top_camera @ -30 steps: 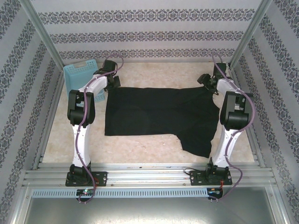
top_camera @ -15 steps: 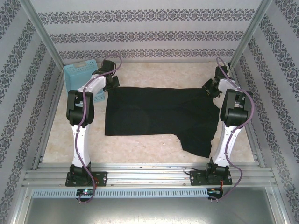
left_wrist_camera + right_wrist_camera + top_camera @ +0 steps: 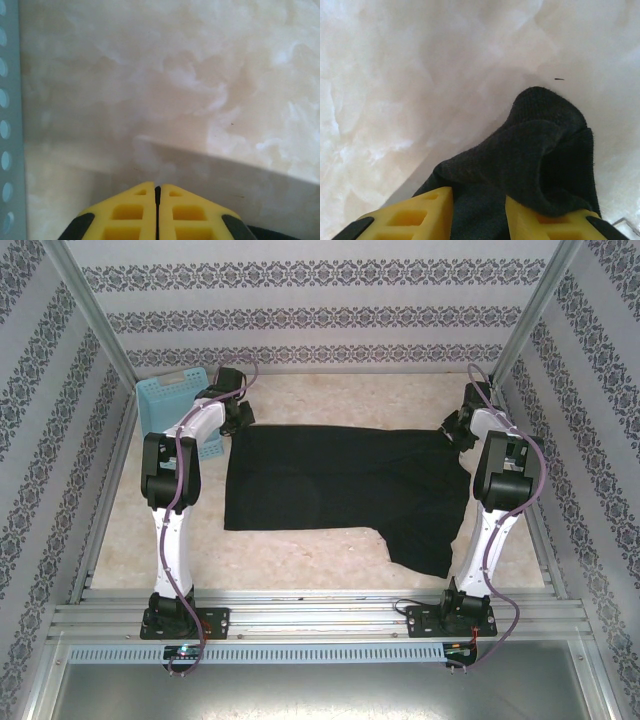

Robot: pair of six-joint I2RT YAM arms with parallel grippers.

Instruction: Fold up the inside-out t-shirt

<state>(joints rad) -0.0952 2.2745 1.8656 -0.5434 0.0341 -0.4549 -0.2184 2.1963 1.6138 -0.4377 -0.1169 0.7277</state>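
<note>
Mostly cut off, t-shirt (image 3: 545, 135) fabric bunches inside the right claw (image 3: 479, 197).

The left arm (image 3: 172, 540) and the right arm (image 3: 478, 540) are slim white links between bulky black joint housings, each bolted to a black base plate (image 3: 207, 621). A purple cable (image 3: 181, 480) runs along each arm. The fingers (image 3: 145, 220) are yellow moulded plastic with square recesses and black corners.
</note>
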